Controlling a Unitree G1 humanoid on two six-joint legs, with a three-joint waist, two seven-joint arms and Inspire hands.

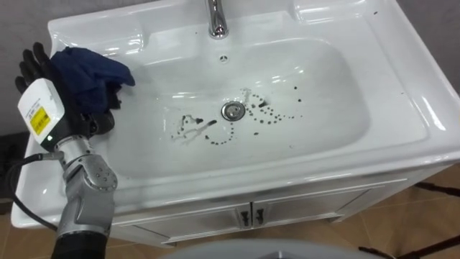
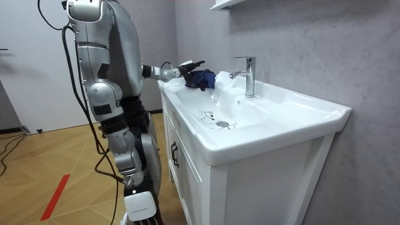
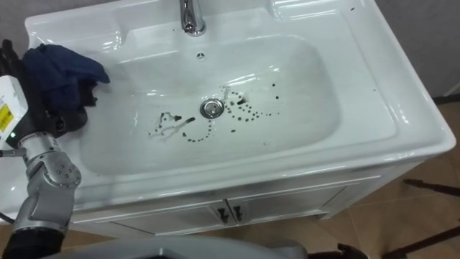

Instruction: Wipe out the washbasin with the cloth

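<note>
The left hand (image 1: 33, 66) rests with the cloth (image 1: 88, 72) on the basin (image 1: 402, 93) rim, well left of the drain (image 1: 231, 110), its grip hidden by folds so I cannot tell, and the spots (image 1: 267, 119) run left-right around the drain.

The left hand (image 1: 34, 63) is black, with a white tag bearing a yellow label at its back. The forearm is silver-grey with a round joint cap, and a black cable loops beside it. The torso and upper arms are glossy silver, with black joints and dark cables.
</note>
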